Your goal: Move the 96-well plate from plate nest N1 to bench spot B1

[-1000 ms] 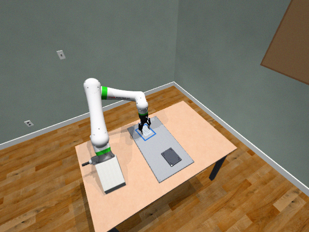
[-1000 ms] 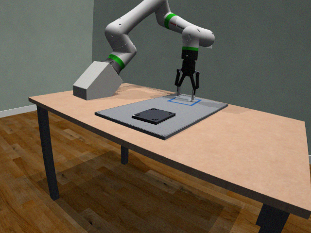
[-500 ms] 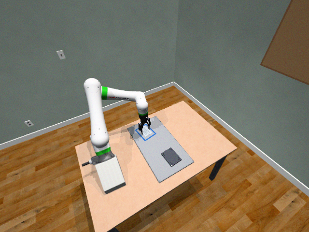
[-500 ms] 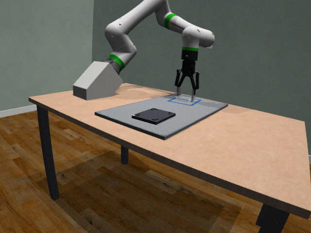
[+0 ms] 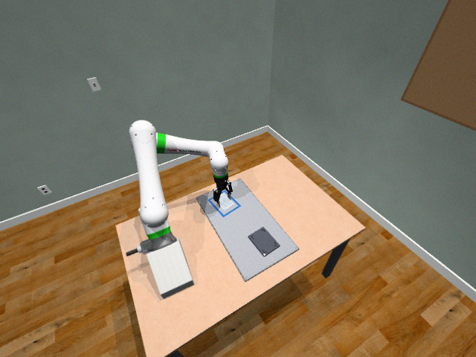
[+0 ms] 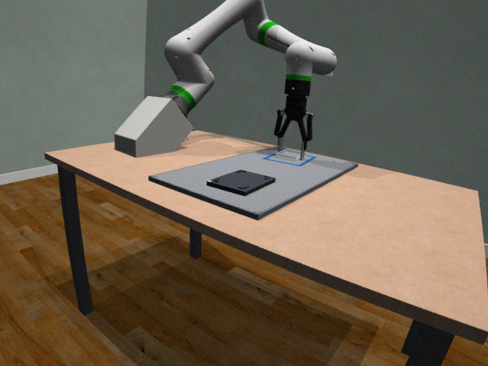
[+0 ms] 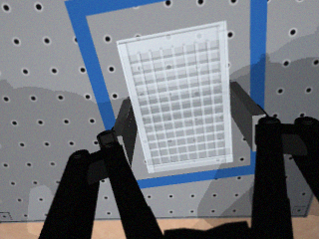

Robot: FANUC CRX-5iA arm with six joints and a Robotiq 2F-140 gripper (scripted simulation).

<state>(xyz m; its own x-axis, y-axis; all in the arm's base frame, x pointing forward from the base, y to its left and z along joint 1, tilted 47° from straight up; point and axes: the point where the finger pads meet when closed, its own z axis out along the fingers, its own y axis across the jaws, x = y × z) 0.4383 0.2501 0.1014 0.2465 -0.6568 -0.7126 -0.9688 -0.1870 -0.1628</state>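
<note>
Here the black two-fingered hand grips the clear gridded 96-well plate by its long sides, low inside the blue taped rectangular outline on the grey perforated deck. Lower straight, keep it level, release only once seated.
</note>
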